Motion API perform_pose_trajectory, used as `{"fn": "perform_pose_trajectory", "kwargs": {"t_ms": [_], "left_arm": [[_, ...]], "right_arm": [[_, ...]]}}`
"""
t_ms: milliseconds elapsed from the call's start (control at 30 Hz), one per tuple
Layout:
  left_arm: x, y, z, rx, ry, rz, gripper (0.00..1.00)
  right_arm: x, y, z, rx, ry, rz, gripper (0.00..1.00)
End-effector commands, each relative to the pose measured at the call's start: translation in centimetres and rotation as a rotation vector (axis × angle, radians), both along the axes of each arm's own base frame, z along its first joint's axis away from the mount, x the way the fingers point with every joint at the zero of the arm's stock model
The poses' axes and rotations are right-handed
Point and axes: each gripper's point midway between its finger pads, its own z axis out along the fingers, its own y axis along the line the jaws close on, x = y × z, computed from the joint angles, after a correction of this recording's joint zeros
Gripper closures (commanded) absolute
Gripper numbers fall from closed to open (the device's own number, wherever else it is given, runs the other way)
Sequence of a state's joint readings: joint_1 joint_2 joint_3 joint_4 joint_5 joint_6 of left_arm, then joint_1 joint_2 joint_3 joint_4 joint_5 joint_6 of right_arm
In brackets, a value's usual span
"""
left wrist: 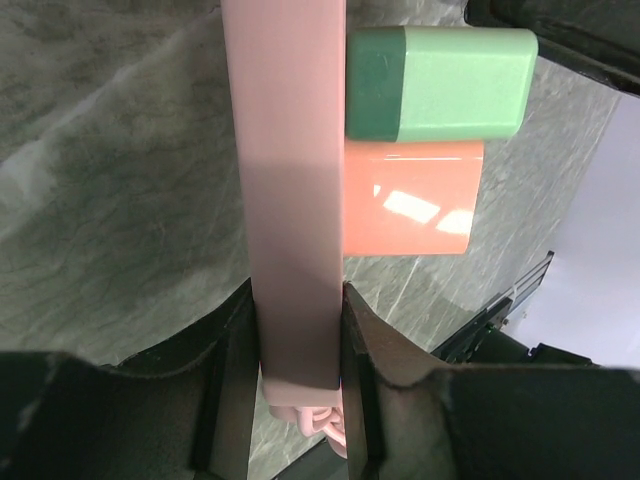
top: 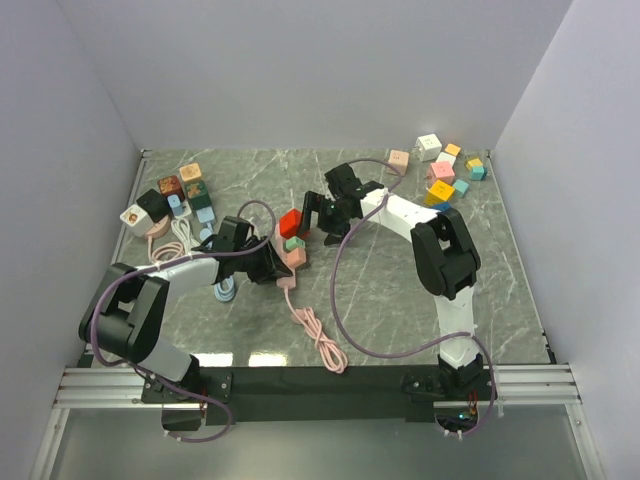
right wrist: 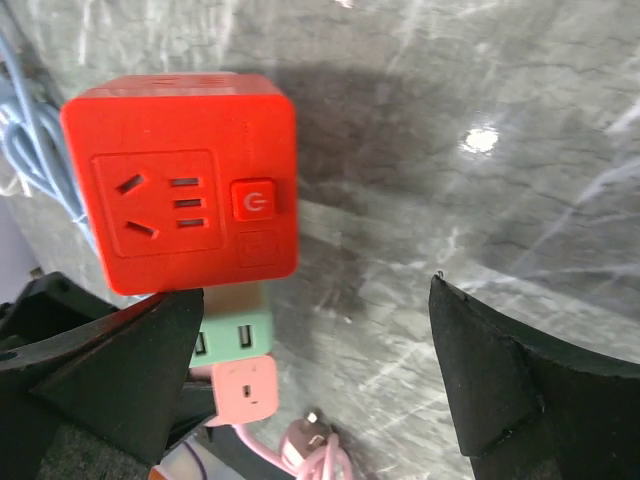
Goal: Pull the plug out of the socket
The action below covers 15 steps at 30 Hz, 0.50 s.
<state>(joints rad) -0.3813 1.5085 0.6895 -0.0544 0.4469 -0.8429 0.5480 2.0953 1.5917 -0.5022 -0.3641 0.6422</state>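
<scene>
Socket strip (left wrist: pixel 285 150), pink: mid-surface (top: pixel 400 300), slightly toward the left edge; pinched by left hand (left wrist: pixel 297 340). Red plug (right wrist: pixel 180 195): strip's far end, beside green plug (right wrist: pixel 232 335). Right hand (right wrist: pixel 312 295): spread, just beside red plug.

arms (top: pixel 445 255) 2 | red cube (right wrist: pixel 180 190) 1 | green cube (left wrist: pixel 440 82) 1 | salmon cube (left wrist: pixel 412 198) 1 | pink strip (left wrist: pixel 290 180) 1

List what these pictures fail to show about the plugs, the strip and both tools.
Top external: the right tool has its jaws under its black wrist; contact with the red socket cube is unclear.
Left wrist: the pink power strip runs past the top edge; the green adapter hides its prongs against it.
Right wrist: the tool's finger partly covers where cube meets adapter.
</scene>
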Motion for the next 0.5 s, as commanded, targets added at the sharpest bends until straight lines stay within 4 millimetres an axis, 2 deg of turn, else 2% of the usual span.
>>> {"fn": "perform_pose_trajectory", "kwargs": {"t_ms": [0, 33, 133, 300, 400, 467], "left_arm": [[-0.1, -0.5, -0.4, -0.002, -0.008, -0.02, 0.99], [-0.1, -0.5, -0.3, -0.006, -0.014, -0.019, 0.99], [-0.5, -0.4, -0.7, -0.009, 0.001, -0.018, 0.99], [-0.9, -0.6, -1.3, -0.017, 0.028, -0.033, 0.99], [-0.7, -0.9, -0.9, -0.033, 0.01, -0.038, 0.99], [-0.7, -0.8, -0.9, -0.034, 0.009, -0.038, 0.99]], "right_arm": [[0.5, 1.8, 4.1, 0.1, -0.072, 0.022, 0.0], [0.3, 1.8, 4.9, 0.108, -0.084, 0.025, 0.0], [-0.2, 1.6, 5.2, 0.125, -0.093, 0.028, 0.0], [0.8, 3.5, 6.0, 0.241, -0.099, 0.048, 0.0], [1.6, 4.4, 6.1, 0.268, -0.102, 0.047, 0.0], [2.0, 4.4, 5.1, 0.238, -0.082, 0.039, 0.0]]}}
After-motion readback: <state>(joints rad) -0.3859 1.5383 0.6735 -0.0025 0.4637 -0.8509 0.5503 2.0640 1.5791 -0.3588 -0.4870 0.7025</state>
